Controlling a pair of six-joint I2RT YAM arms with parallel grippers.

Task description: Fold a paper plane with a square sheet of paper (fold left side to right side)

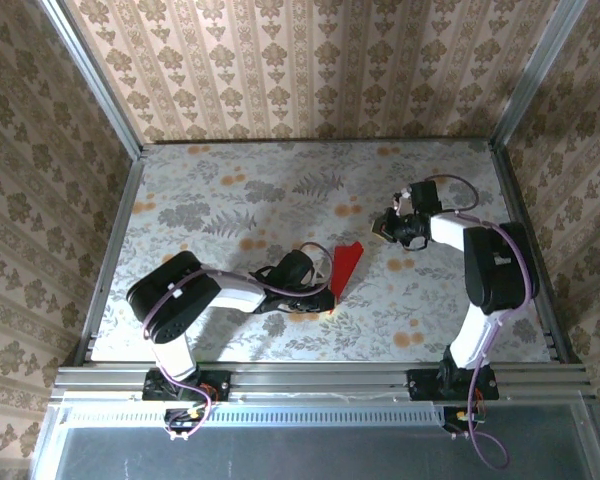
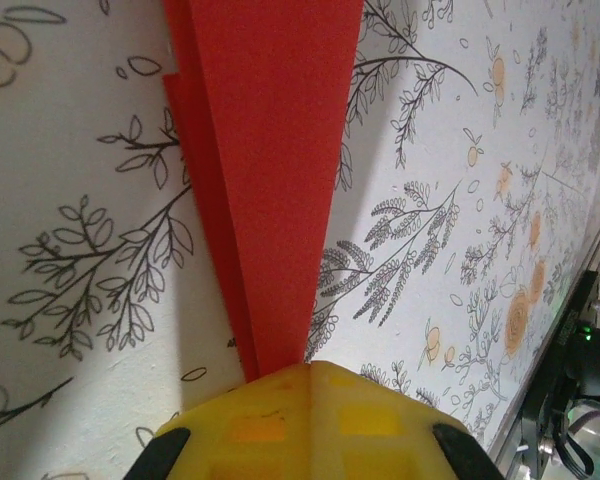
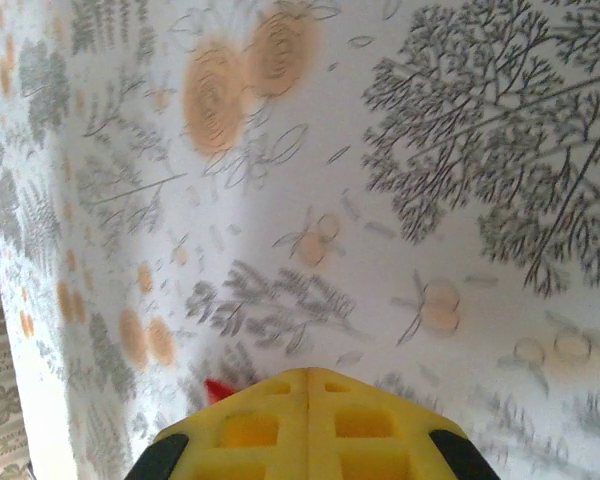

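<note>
Top external view: a bright red paper plane (image 1: 346,265), folded into a narrow pointed dart, sits just right of centre on the pale floral-patterned surface (image 1: 230,200). Left wrist view: the plane's narrow tip is clamped between the left arm's yellow fingers (image 2: 380,425), and its layered folds fan out toward the top of the frame. The right arm's yellow fingers (image 3: 380,430) are pressed together, apart from the plane, to its upper right in the top view.

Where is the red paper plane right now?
The paper plane sits near the middle of the table in the top view, its narrow end pinched by the left gripper.
</note>
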